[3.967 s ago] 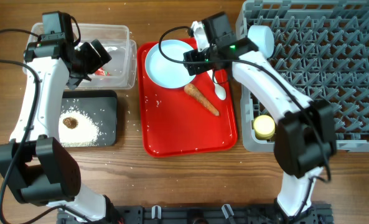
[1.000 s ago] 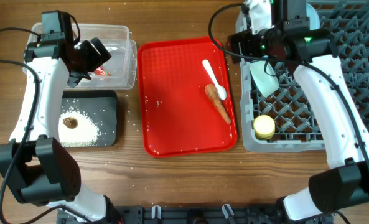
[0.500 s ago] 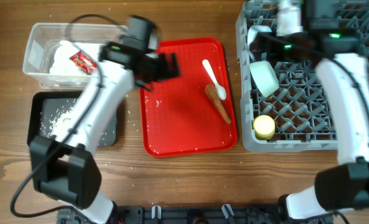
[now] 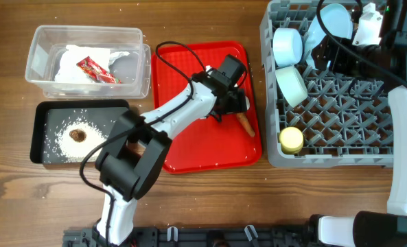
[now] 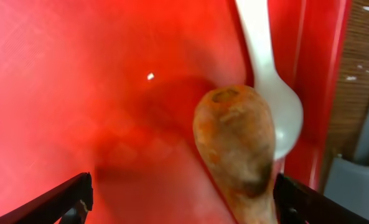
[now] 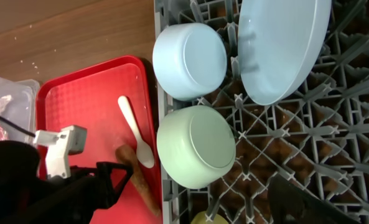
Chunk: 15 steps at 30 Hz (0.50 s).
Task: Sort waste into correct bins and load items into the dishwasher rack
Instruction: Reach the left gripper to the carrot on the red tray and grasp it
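over the stick (image 5: 237,149), left hand (image 5: 181,199) seemingly spread

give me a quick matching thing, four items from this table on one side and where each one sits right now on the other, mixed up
Items:
1. red snack wrapper
2. brown food lump
3. yellow cup
4. white plastic spoon

Places:
A. in the dishwasher rack
B. on the red serving tray
C. in the clear tub
D. in the black tray

Pairs: 1-C, 2-D, 3-A, 4-B
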Motion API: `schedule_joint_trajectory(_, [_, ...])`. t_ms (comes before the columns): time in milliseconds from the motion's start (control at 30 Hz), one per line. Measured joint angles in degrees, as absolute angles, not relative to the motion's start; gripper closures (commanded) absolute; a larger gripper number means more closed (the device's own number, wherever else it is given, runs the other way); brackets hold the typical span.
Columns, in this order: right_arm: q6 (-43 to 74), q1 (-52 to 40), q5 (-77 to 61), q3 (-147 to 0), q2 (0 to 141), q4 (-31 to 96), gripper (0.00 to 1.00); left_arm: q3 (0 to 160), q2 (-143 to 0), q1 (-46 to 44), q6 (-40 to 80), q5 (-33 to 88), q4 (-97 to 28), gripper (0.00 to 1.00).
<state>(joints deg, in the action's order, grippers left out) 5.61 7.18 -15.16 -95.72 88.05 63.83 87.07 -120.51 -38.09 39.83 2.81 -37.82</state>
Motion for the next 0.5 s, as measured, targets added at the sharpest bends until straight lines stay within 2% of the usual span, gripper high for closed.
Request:
schedule_joint_trajectory(267, [5.61, 7.18, -15.16, -95.72, 88.05, 64.29, 0.11, 87.2, -121.51, -39.79, 39.24, -0.56, -36.32, 0.15])
schedule_joint_trajectory(300, [5.61, 7.18, -15.16, -95.72, 88.05, 64.36, 0.1, 87.59, -121.54, -40.1, 38.87, -0.89, -37.39, 0.16])
schedule_joint_trajectory(367, [5.61, 7.18, -14.92, -95.72, 88.05, 65.17, 0.1, 89.1, -121.56, -40.53, 37.76, -1.5, -42.85, 0.23])
schedule_joint_trajectory(500, [5.61, 7.18, -14.02, -95.72, 88.05, 65.39, 0.1, 92.68, -121.84, -40.6, 35.38, -1.91, -52.1, 0.28])
